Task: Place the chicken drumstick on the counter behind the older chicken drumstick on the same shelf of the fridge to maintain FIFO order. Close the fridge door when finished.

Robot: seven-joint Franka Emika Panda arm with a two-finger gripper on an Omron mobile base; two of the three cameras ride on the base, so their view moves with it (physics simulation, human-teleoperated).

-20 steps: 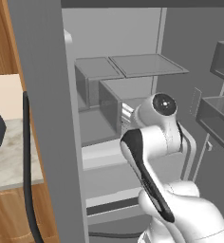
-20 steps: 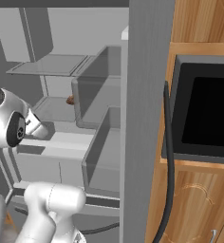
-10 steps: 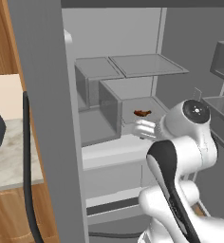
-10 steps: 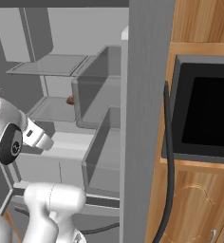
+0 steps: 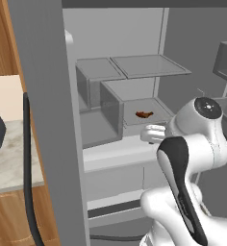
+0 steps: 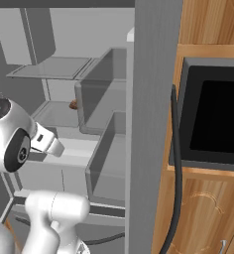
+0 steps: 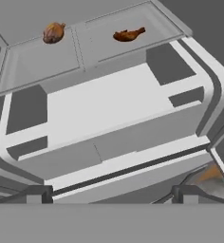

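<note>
With the arm now drawn back rightward out of the fridge (image 5: 48, 96), the gripper (image 7: 111, 192) is seen spread and empty, two chicken drumsticks (image 7: 128, 34) (image 7: 53, 32) lying on the shelf (image 7: 109, 52); only door closing is judged left.

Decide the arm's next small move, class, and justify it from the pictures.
Probably draw the open gripper back out of the tall grey fridge, ready to shut its door. A golden-brown roasted chicken drumstick and a second drumstick lie on the pale grey translucent shelf, and nothing sits between the fingertips, so placing looks done.
</note>
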